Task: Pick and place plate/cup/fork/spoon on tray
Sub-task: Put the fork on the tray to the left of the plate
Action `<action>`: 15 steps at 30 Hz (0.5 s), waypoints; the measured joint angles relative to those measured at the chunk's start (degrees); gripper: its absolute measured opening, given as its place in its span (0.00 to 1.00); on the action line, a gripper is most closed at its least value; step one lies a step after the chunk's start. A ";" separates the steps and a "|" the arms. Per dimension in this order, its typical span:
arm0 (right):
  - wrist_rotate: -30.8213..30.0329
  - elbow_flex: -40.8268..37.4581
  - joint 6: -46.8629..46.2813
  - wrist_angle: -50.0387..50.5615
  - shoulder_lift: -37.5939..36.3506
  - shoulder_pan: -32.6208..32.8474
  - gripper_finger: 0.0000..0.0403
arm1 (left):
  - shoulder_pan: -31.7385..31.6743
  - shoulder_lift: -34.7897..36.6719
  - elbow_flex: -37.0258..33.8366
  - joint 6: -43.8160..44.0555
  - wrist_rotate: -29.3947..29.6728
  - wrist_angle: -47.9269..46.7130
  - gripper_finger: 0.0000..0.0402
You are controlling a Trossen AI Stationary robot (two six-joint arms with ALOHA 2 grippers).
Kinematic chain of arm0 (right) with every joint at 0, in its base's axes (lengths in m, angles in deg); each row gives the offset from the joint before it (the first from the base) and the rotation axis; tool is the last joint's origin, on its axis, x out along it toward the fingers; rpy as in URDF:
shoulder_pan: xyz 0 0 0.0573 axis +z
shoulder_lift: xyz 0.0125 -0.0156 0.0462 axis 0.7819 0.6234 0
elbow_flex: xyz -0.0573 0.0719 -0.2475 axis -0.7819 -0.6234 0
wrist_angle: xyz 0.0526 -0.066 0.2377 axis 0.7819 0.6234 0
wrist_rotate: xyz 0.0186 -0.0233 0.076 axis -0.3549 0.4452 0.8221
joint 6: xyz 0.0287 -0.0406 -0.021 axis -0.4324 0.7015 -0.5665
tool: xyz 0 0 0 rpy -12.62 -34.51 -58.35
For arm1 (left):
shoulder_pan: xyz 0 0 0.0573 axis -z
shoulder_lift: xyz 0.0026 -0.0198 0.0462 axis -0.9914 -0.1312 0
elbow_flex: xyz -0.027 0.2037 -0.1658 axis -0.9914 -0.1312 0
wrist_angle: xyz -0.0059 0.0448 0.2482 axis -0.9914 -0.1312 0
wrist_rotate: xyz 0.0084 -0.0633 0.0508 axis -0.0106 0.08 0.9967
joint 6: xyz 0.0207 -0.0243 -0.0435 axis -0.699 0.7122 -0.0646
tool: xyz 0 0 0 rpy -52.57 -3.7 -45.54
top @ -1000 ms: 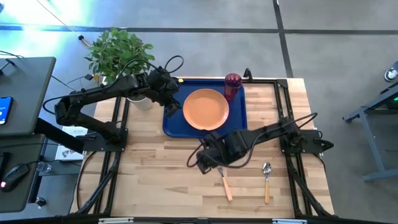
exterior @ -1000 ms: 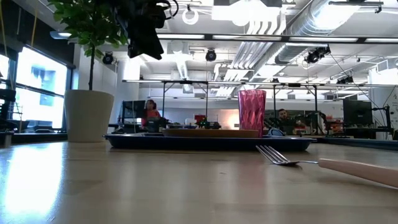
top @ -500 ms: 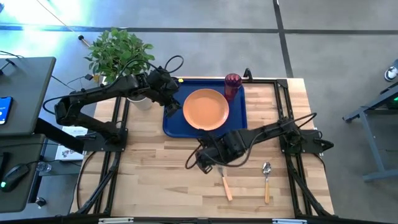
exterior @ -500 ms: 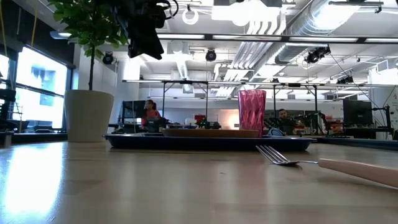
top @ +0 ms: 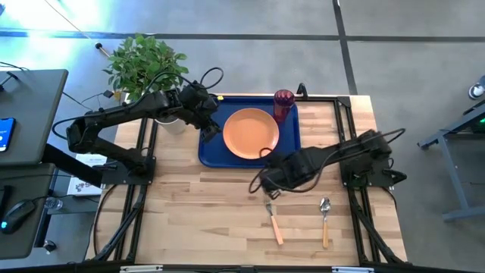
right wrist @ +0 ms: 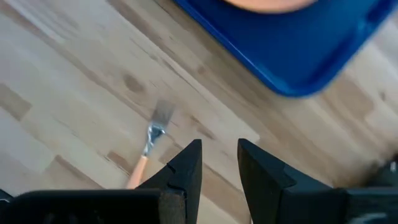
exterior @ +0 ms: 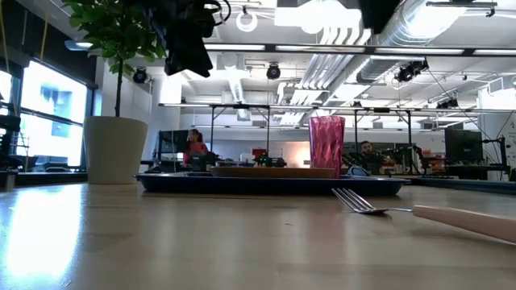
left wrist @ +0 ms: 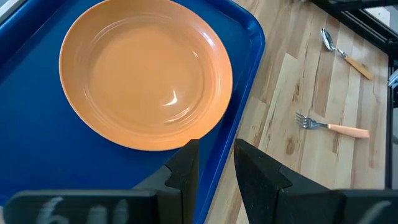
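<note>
The orange plate (top: 250, 133) lies in the dark-blue tray (top: 212, 152), and the dark-red cup (top: 283, 102) stands upright in the tray's far right corner. The fork (top: 273, 221) and the spoon (top: 325, 220) lie flat on the table nearer the front edge. My right gripper (right wrist: 219, 149) hangs above the table between the tray and the fork (right wrist: 149, 146), narrowly open and empty. My left gripper (left wrist: 216, 149) hovers over the tray's left part beside the plate (left wrist: 146, 71), narrowly open and empty.
A white plant pot (exterior: 115, 149) with a leafy plant (top: 145, 64) stands at the table's far left, next to the tray. Black frame rails (top: 345, 136) run along the table's sides. Bare wood lies in front of the tray, on the left.
My right gripper has drawn back toward the table's right edge and a little toward the tray, from left of the fork's tines to just beyond them. A part of that arm now shows at the top of the low view. Nothing else has moved.
</note>
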 joint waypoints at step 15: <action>10.35 -22.33 -8.58 -19.62 -7.52 1.75 0.31 | 0.00 0.00 0.00 0.52 0.01 0.11 0.23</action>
